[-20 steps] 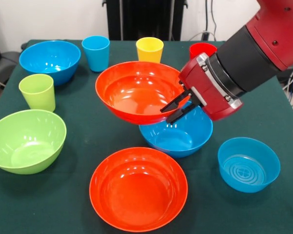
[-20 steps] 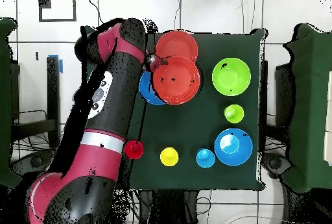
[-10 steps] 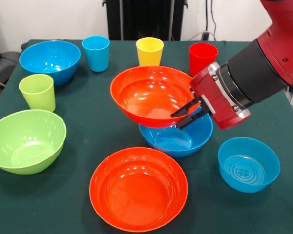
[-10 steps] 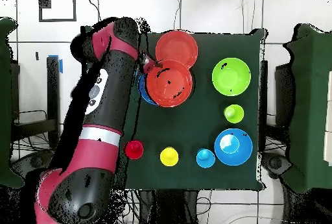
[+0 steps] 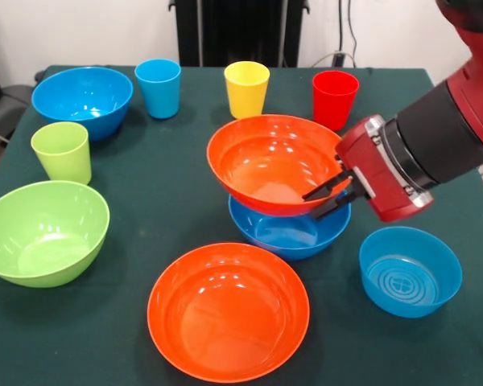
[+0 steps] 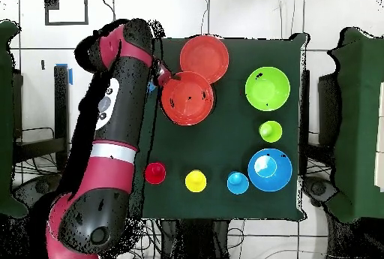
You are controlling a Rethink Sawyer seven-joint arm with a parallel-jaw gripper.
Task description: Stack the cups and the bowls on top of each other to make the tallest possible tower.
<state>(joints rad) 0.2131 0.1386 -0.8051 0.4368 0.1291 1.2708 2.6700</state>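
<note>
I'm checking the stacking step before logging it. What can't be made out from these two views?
- Overhead view: the blue bowl under the held orange bowl is almost wholly covered by it and the arm.
- Overhead view: the gripper is mostly hidden by the arm.
- Front view: whether the held orange bowl touches the blue bowl below; the rims overlap.
- Front view: the arm is cut off by the right edge.

Illumination is bright, even and from above. The glossy orange bowl (image 5: 229,310) and green bowl (image 5: 44,232) carry white glare spots. Shadows on the green table (image 5: 145,169) are soft and short. The front view is sharp, without motion blur.
</note>
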